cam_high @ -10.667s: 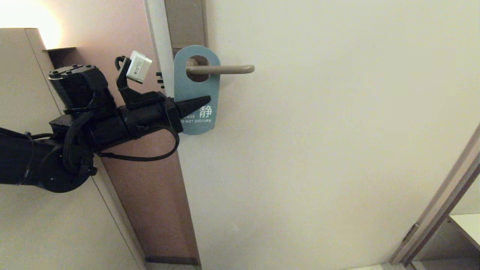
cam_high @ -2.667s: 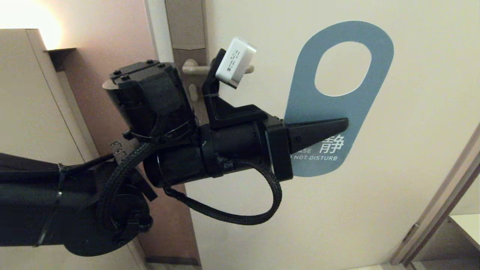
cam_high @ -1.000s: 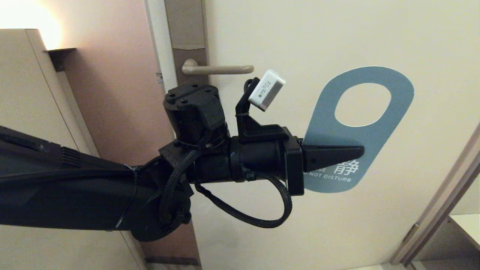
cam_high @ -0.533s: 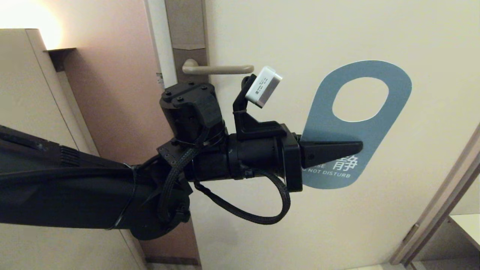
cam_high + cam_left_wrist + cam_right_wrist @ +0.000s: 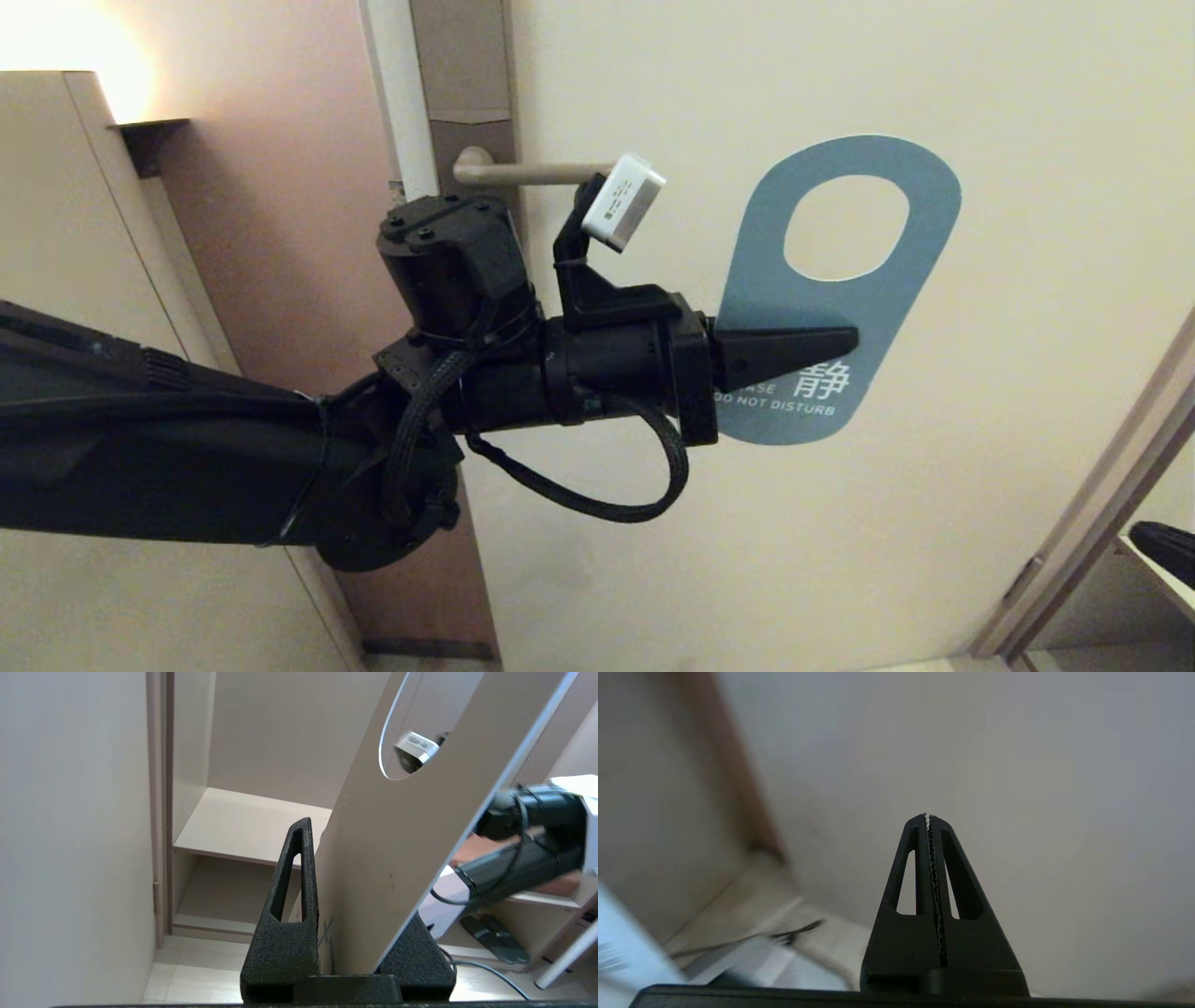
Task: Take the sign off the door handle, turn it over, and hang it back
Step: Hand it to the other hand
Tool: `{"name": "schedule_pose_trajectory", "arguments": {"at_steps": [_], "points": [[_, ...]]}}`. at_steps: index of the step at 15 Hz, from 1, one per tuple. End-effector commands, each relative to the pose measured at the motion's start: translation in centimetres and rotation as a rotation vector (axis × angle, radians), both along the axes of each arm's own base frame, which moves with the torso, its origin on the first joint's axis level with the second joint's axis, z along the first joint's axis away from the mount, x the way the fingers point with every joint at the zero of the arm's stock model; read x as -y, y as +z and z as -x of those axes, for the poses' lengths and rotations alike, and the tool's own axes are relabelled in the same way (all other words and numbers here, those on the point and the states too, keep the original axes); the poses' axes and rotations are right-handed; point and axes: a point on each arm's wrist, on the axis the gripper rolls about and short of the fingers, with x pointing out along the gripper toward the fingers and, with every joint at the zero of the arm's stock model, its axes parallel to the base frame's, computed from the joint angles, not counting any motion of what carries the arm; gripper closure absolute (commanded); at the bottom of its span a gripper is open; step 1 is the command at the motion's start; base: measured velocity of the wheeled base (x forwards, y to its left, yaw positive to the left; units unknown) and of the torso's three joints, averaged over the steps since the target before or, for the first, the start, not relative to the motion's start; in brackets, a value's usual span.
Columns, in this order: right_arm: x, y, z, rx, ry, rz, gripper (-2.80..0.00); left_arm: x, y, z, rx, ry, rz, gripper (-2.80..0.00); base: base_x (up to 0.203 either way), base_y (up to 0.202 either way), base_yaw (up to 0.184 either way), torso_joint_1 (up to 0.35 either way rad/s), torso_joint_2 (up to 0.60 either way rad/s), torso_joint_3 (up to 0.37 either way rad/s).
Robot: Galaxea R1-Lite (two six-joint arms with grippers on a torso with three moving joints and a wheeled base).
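Cream door [image 5: 728, 560] fills the scene, a brown plate on its left edge. Black left arm reaches in from the left; the left gripper [image 5: 845, 341] is clamped on the sign [image 5: 840, 289], blue face showing, held off to the right of the door handle [image 5: 523, 173] and clear of it. Far right, a dark shape is probably the right gripper [image 5: 928, 816], fingers pressed together, empty.

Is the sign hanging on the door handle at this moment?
No, the left gripper holds the sign in the air, off to one side of the door handle, whose bar passes through no hole.
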Motion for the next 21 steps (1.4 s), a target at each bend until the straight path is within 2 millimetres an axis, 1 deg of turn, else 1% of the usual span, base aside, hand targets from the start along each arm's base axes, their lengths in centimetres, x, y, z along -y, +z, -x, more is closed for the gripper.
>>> {"name": "schedule_pose_trajectory", "arguments": {"at_steps": [1,3,6,9,12,15,16,18,21], "points": [[-0.3,-0.3,-2.0,-0.076,0.097,-0.02,0.0,0.0,-0.3,-0.3,-0.001,-0.011,-0.004,0.0,0.0,0.0,0.0,0.0,0.0,0.0],[-0.6,0.2,-3.0,-0.078,0.196,-0.046,0.0,0.3,-0.4,-0.6,0.001,-0.024,-0.006,0.0,0.0,0.0,0.0,0.0,0.0,0.0],[-0.7,0.9,-4.2,-0.082,0.26,-0.063,0.0,1.1,-0.5,-1.1,-0.005,-0.049,-0.003,0.0,0.0,0.0,0.0,0.0,0.0,0.0],[-0.8,1.9,-4.7,-0.057,0.293,-0.069,0.0,2.3,-0.7,-1.7,-0.01,-0.061,0.004,0.0,0.0,0.0,0.0,0.0,0.0,0.0],[-0.9,3.5,-5.3,-0.016,0.322,-0.073,0.0,3.9,-0.9,-1.6,-0.017,-0.096,0.016,0.0,0.0,0.0,0.0,0.0,0.0,0.0],[-0.9,4.1,-5.4,0.001,0.325,-0.072,0.0,5.2,-1.1,-1.4,-0.025,-0.131,0.051,0.0,0.0,0.0,0.0,0.0,0.0,0.0],[-0.9,4.0,-5.4,0.001,0.325,-0.074,-2.8,5.7,-1.2,-1.4,-0.026,-0.142,0.06,0.0,0.0,0.0,0.0,0.0,0.0,0.0],[-0.9,3.9,-5.2,-0.003,0.323,-0.075,-2.8,6.1,-1.2,-1.2,-0.023,-0.152,0.069,0.0,0.0,0.0,0.0,0.0,0.0,0.0],[-0.9,3.5,-4.9,-0.005,0.324,-0.075,-2.8,6.2,-1.1,-1.0,-0.021,-0.155,0.071,0.0,0.0,0.0,0.0,0.0,0.0,0.0]]}}
